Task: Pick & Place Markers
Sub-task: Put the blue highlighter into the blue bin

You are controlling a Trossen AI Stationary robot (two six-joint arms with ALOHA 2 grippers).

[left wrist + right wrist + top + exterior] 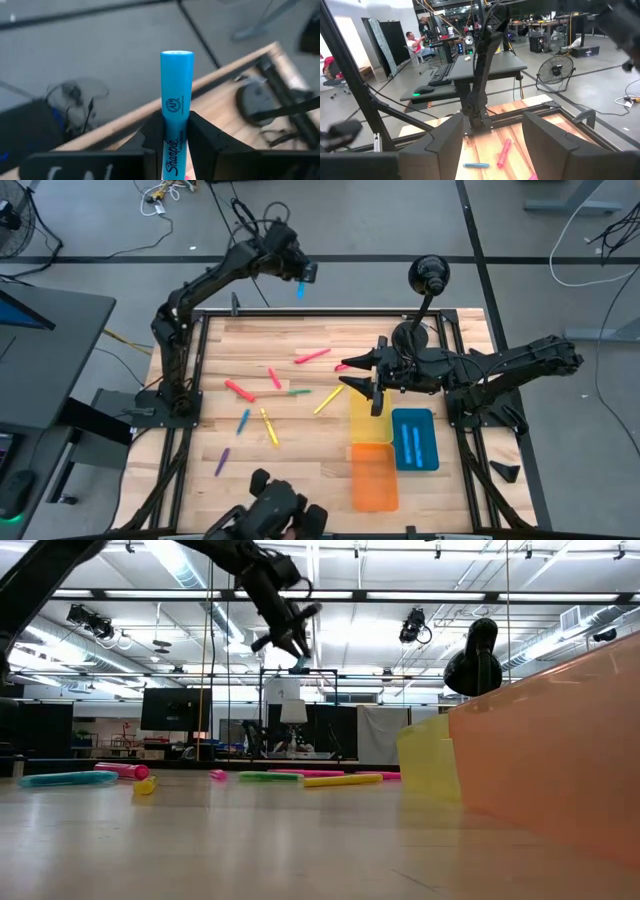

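We find the left gripper (303,280) clamped on a blue marker (300,290), raised beyond the table's far edge; the blue tray (414,439) lies well away, nearer the open-jawed right gripper (357,373)

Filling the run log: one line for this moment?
left pincer: shut on blue marker, raised past table's far edge | right pincer: open, empty, by yellow tray | blue tray: two blue markers inside

Pale wood-plank table (300,430), matt. Smooth glossy plastic blue marker (176,100). Translucent plastic orange tray (374,480) and yellow tray (368,423). Matt dark fingers (150,137).
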